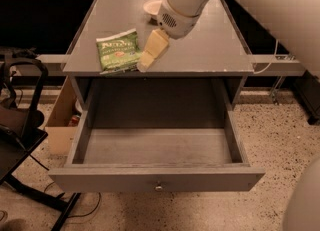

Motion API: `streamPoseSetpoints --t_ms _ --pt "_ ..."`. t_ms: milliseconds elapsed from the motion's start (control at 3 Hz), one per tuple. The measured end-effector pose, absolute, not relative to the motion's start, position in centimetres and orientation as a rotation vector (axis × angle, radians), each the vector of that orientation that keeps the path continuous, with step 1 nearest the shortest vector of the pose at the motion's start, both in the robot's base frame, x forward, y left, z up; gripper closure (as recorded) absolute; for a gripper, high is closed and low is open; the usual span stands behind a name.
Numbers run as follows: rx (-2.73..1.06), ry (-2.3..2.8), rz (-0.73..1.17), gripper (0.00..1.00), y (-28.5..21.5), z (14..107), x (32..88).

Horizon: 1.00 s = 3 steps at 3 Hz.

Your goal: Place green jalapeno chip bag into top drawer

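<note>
Top drawer open; green jalapeno chip bag on tabletop, tool beside it, grip unclear.

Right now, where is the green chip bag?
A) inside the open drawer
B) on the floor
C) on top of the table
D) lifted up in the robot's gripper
C: the green chip bag lies flat on the table top near its front edge. The gripper is low over the table close beside the bag, and the top drawer below stands open without the bag in it.
</note>
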<state>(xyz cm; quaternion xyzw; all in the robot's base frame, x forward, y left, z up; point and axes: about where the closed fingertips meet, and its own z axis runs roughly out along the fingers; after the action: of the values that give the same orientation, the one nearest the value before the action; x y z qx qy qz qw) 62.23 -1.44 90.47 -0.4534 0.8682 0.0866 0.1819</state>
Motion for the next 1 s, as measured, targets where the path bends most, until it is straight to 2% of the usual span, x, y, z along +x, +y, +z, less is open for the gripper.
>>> streamPoseSetpoints --t_ms 667,1000 --pt "-1.247 2.433 0.254 0.0 2.0 87.7 69.2" --pt "-1.229 2.419 0.324 0.0 7.2 87.2 71.2"
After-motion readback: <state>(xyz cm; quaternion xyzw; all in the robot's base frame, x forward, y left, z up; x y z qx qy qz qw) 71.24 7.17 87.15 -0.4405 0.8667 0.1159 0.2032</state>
